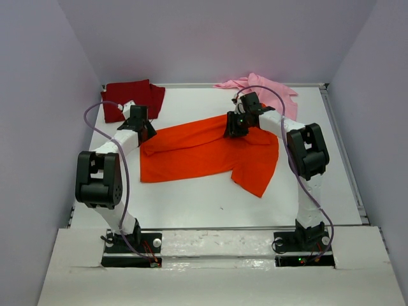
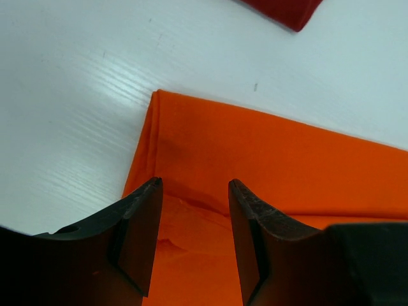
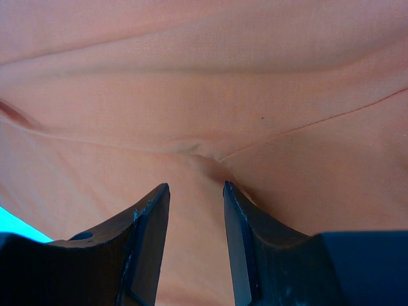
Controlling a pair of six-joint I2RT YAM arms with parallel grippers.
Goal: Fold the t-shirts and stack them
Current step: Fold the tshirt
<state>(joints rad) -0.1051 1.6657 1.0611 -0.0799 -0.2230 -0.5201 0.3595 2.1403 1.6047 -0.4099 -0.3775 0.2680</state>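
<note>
The bright orange t-shirt (image 1: pixel 204 150) lies spread across the middle of the table, partly folded, with one part trailing toward the front right. My left gripper (image 1: pixel 143 131) hovers over its left folded corner (image 2: pixel 274 159); the gripper (image 2: pixel 195 183) is open and holds nothing. My right gripper (image 1: pixel 234 127) stands over the shirt, in from its far edge. In the right wrist view the gripper (image 3: pixel 195 186) is open just above creased cloth (image 3: pixel 204 95) that looks pale orange. The dark red t-shirt (image 1: pixel 131 99) lies at the back left. The light pink t-shirt (image 1: pixel 268 89) lies crumpled at the back right.
Grey walls enclose the white table (image 1: pixel 210 201) on the left, back and right. A corner of the dark red shirt (image 2: pixel 284 9) shows at the top of the left wrist view. Purple cables loop from both arms.
</note>
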